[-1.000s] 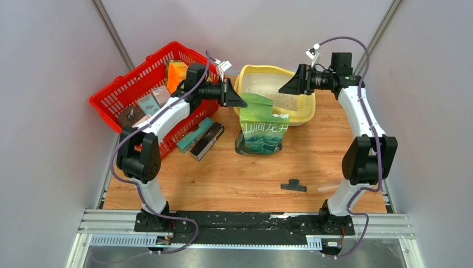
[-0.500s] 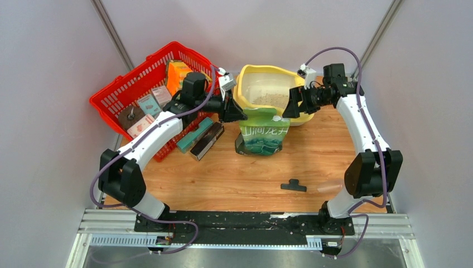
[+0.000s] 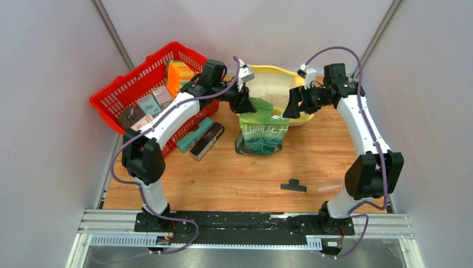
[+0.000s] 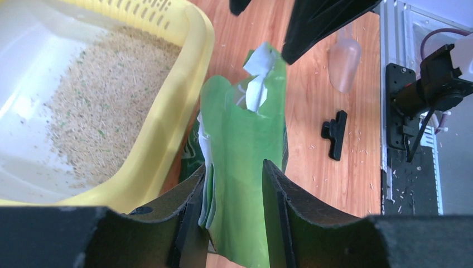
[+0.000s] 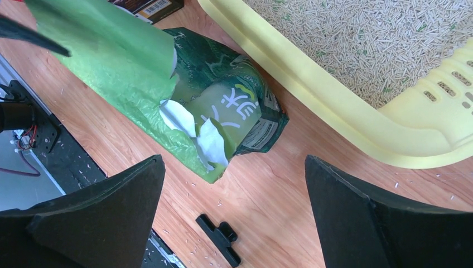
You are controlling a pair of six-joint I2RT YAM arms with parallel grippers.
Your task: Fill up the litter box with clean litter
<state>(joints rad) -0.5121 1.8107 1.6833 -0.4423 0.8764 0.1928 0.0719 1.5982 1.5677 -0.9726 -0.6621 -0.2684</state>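
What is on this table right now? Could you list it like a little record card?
Litter box: pale yellow, at the far side of the table
Clean litter: beige granules covering part of the white basin
Green bag: upright in front of the box, top torn open
Left gripper: jaws parted on either side of the bag's top
Right gripper: wide open, holding nothing, above the bag and the box's rim
Red basket: on the left, holding boxes
Black clip: lying on the wood, nearer the arm bases
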